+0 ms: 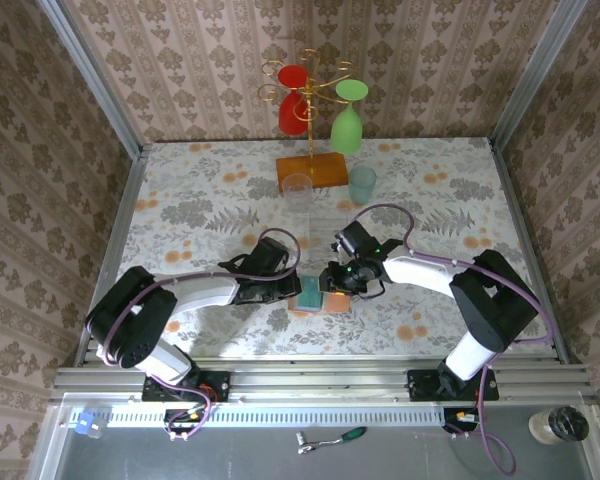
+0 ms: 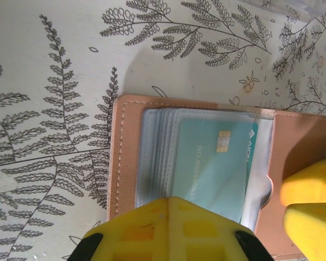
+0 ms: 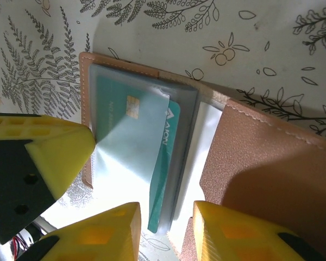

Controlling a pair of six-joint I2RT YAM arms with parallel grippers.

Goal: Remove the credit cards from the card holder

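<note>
The card holder lies open on the floral table, salmon-brown cover outside and clear pockets inside. A teal credit card with a gold chip sits in the top pocket. My left gripper is shut, and its yellow tip rests on the pocket stack's near edge. In the right wrist view the teal card sticks partly out of its sleeve. Its lower corner lies between the spread fingers of my right gripper, with a gap on each side. The wallet's other flap lies to the right. The left gripper's finger shows at the left.
A wire glass rack on an orange wooden base stands at the back, with a red glass and a green glass hanging from it. Two clear cups stand just in front of it. Metal frame walls bound the table.
</note>
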